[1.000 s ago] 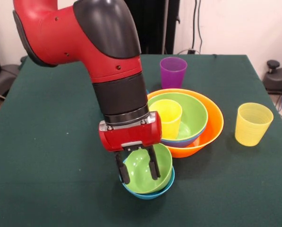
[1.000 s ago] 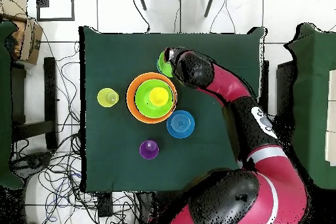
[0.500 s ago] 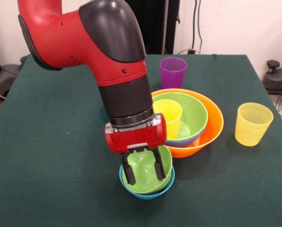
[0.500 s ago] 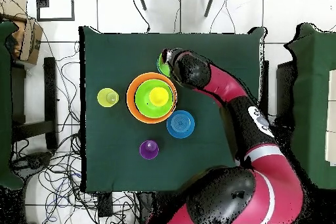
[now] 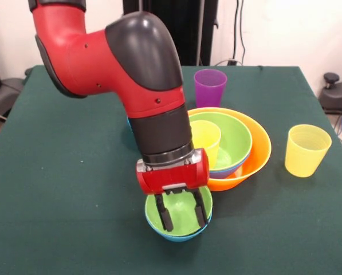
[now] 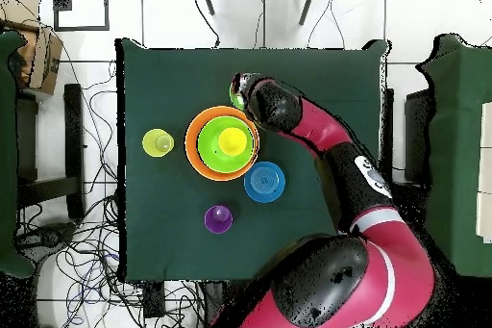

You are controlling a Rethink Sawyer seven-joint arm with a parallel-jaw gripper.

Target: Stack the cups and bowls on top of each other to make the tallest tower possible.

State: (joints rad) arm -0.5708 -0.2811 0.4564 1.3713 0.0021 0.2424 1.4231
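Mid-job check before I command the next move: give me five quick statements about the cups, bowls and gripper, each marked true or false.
1. The gripper has its fingers down inside the small green bowl. True.
2. That bowl sits nested in a small blue bowl. True.
3. The purple cup stands inside the orange bowl. False: it stands on the table behind it.
4. The opaque yellow cup is in the medium green bowl. True.
5. The ribbed pale yellow cup lies tipped over. False: it stands upright, apart from the tower.
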